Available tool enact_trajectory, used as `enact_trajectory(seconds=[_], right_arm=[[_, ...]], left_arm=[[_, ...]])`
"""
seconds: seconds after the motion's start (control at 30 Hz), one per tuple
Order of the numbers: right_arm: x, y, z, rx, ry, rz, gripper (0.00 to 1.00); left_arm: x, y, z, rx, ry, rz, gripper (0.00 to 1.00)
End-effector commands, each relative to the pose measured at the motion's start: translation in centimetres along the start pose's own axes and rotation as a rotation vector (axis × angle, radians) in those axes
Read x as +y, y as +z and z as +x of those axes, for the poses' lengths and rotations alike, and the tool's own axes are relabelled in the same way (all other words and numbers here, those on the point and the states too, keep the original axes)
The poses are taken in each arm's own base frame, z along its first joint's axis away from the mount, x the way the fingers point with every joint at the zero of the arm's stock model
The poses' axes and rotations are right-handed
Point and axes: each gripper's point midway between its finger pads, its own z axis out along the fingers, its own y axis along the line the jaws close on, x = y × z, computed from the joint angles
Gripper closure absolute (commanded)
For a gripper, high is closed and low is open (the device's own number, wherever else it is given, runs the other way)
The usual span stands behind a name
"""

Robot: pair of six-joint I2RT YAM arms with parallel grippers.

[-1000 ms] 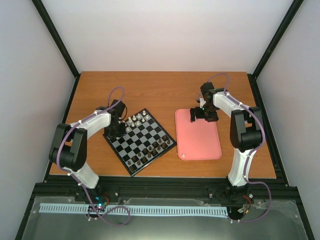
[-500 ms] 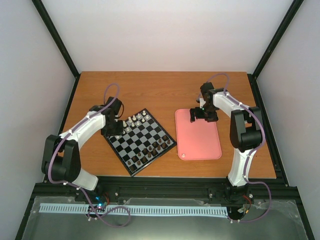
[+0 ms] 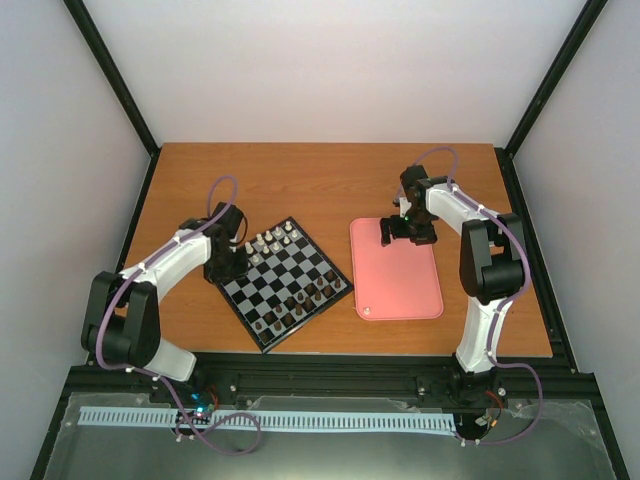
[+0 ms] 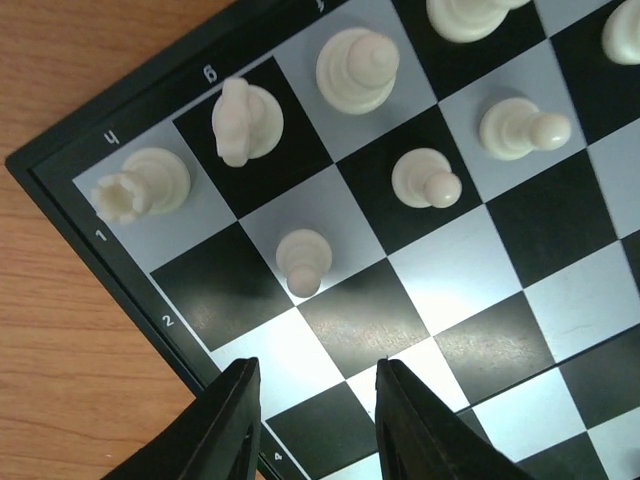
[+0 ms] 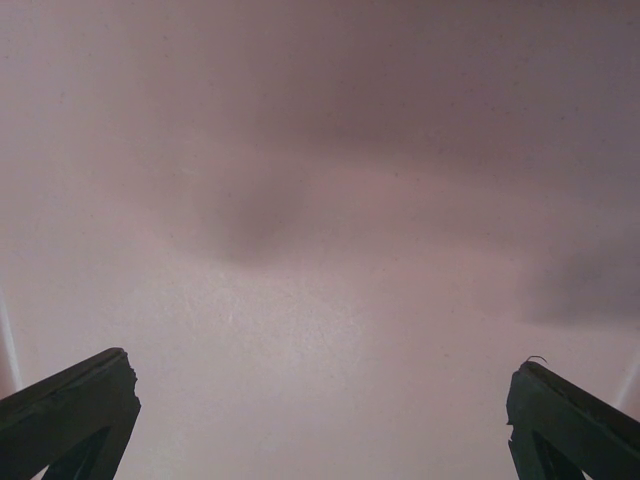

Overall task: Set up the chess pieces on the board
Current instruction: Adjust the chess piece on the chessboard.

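The board [image 3: 285, 277] lies left of centre, turned diagonally. Several cream-white chess pieces [image 3: 270, 240] stand along its far-left edge. My left gripper [image 3: 228, 265] hovers over the board's left corner. In the left wrist view its gripper [image 4: 315, 372] is open above bare squares, holding nothing. Just ahead of it stands a pawn [image 4: 302, 262], with a rook [image 4: 140, 185], a knight [image 4: 245, 120] and a bishop [image 4: 358, 70] in the row behind. My right gripper [image 3: 408, 232] hangs wide open and empty [image 5: 322, 362] over the pink tray.
Dark brown pieces [image 3: 300, 305] stand along the board's near-right edge. The pink tray [image 3: 400, 285] lies to the right of the board on the wooden table [image 3: 330, 180]. The board's black rim [image 4: 135, 280] runs diagonally at the left of the left wrist view.
My left arm's elbow has swung out to the left while its gripper stayed at the board's left corner and widened. The right arm has not moved.
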Motion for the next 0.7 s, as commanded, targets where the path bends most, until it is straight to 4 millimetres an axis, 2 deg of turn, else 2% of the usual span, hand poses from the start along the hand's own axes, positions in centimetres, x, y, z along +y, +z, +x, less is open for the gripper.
enact_trajectory(seconds=[0.0,0.2,0.67], right_arm=[[0.2,-1.1,0.5,-0.012,-0.026,0.018,0.00],[0.2,-1.2,0.8,-0.010,-0.026,0.017,0.00],[0.0,-1.7,1.4,-0.013,-0.029,0.027,0.00]], left_arm=[[0.1,0.9,0.0,-0.003,-0.037,0.014,0.66],[0.2,1.6,0.1,-0.003,-0.049,0.011,0.66],[-0.4,2.4,-1.2,-0.024,-0.053,0.017,0.66]])
